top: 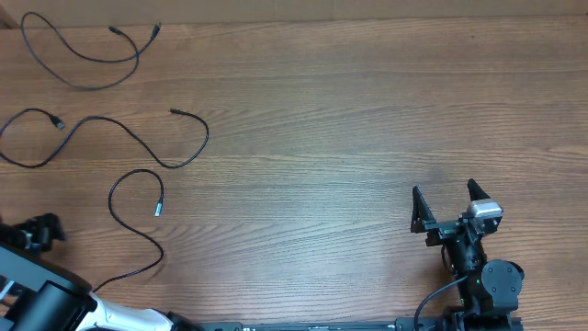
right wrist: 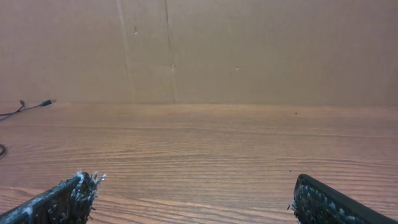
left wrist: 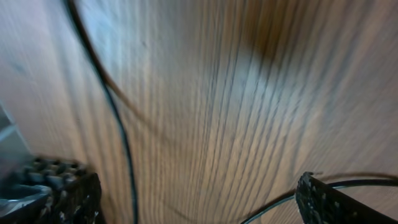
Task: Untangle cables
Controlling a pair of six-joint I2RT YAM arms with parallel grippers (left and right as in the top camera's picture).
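Overhead: thin black flexible cables (top: pixel 110 198) = 3 loose strands far left, nearest loops beside your left gripper (top: pixel 39 230); right gripper (top: pixel 450 204) well apart | Left wrist: blurry, fingers apart, strand (left wrist: pixel 118 130) runs lengthwise betw them | Right wrist: fingers apart, empty; plug end (right wrist: pixel 45 102) far left.

The wooden table (top: pixel 349 110) carries three thin black cables (top: pixel 206 138), lying apart in loose curves toward its left side.
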